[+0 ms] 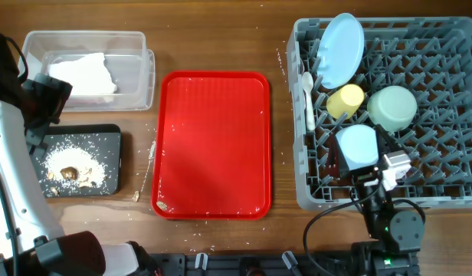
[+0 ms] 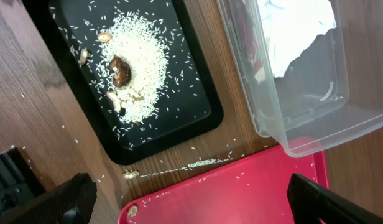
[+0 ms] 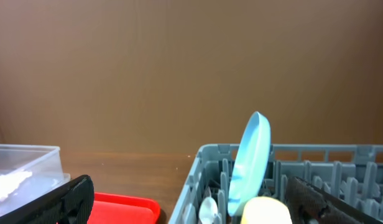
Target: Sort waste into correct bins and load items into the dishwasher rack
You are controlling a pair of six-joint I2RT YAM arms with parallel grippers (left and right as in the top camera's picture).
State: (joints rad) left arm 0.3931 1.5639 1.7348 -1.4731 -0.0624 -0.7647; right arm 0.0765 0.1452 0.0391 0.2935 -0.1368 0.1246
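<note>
I see my left claw [image 2: 191, 186] spread wide over the black tray [image 2: 194, 102], where the rice and brown scraps [image 2: 130, 71] lie. The napkins [image 1: 83, 73] sit in the clear tub [image 1: 146, 80]. My right claw [image 3: 188, 186] is spread too, over the rack [image 1: 450, 195], which holds the plate [image 1: 340, 50], cup [image 1: 345, 100], green bowl [image 1: 392, 107], blue bowl [image 1: 357, 145] and spoon [image 1: 308, 100].

Glossy red plastic tray [image 1: 213, 146]; matt wood table [image 1: 221, 38].

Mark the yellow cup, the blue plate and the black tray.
Yellow cup [image 1: 345, 100]: overhead view, middle of the cup.
Blue plate [image 1: 341, 50]: overhead view, centre of its face.
Black tray [image 1: 108, 138]: overhead view, bare upper-right corner.
</note>
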